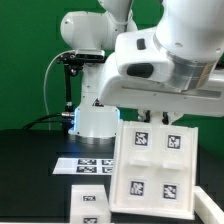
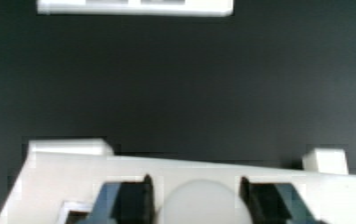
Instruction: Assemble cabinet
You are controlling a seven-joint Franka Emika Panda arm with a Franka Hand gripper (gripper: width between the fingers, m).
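The cabinet (image 1: 150, 168) is a white boxy piece of flat panels with several black-and-white tags, standing tilted at the exterior view's right. My gripper (image 1: 160, 117) is at its upper edge, with a finger on either side of a rounded white part. In the wrist view the dark fingers (image 2: 130, 200) straddle a rounded white part of the cabinet (image 2: 175, 168), and my gripper (image 2: 196, 205) is closed on it. A smaller white tagged part (image 1: 88, 204) lies on the black table in front, at the exterior view's left.
The marker board (image 1: 90, 163) lies flat on the black table (image 1: 30, 170) before the robot base (image 1: 95, 120). A white tagged piece (image 2: 136, 6) shows at the edge of the wrist view; I cannot tell which it is. A green backdrop stands behind.
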